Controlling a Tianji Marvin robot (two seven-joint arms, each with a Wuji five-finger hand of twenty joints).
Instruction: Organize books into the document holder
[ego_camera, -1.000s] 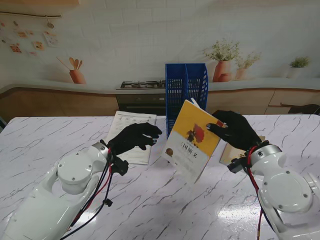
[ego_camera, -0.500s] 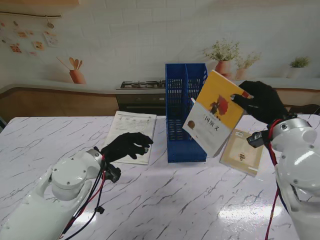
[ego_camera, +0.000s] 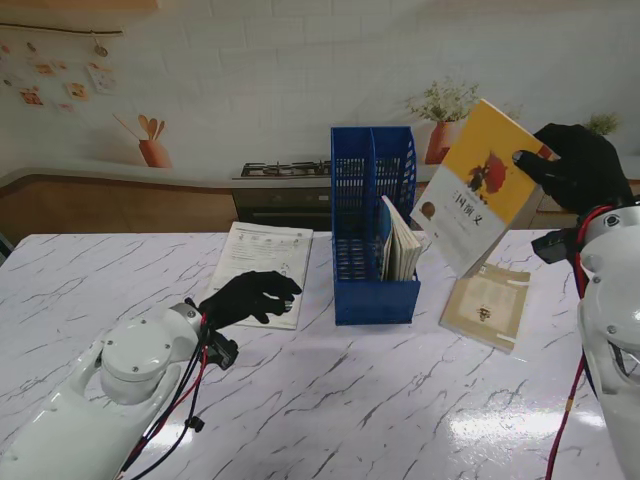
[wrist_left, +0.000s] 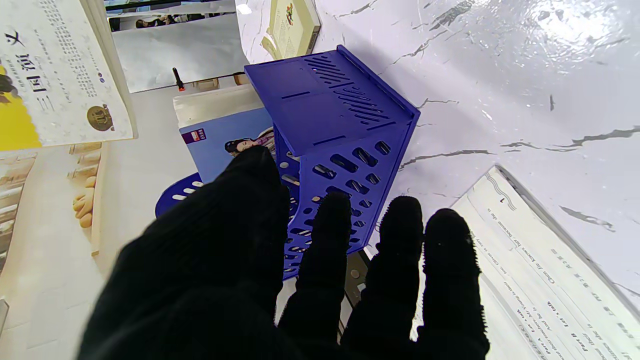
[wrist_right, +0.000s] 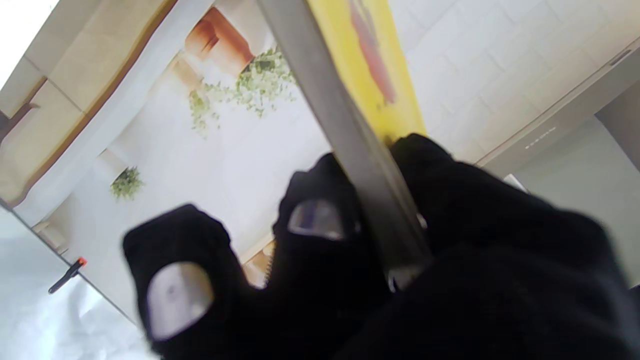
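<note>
A: Lower left of the stand view: left hand (ego_camera: 248, 296) empty, fingers loosely spread, hovering over the near edge of the white printed booklet (ego_camera: 262, 258). No load carried.

B: Centre frame: blue document holder (ego_camera: 372, 225), upright on the marble table (ego_camera: 330, 400). Right compartment already loaded with a blue-covered book (wrist_left: 227, 132); left compartment apparently vacant.

A: Right of the holder, flat on the table: tan book (ego_camera: 487, 304), not yet filed.

B: Upper right: right hand (ego_camera: 572, 165) clamped on the yellow book (ego_camera: 478, 186), thumb on the cover, fingers behind, gripped at one corner. Held high, tilted, well clear of the holder.

A: Recommended procedure: rotate to vertical, spine down; align over the open slot; lower slowly. Avoid striking the divider. Brace the holder with the free hand if tipping appears likely.
</note>
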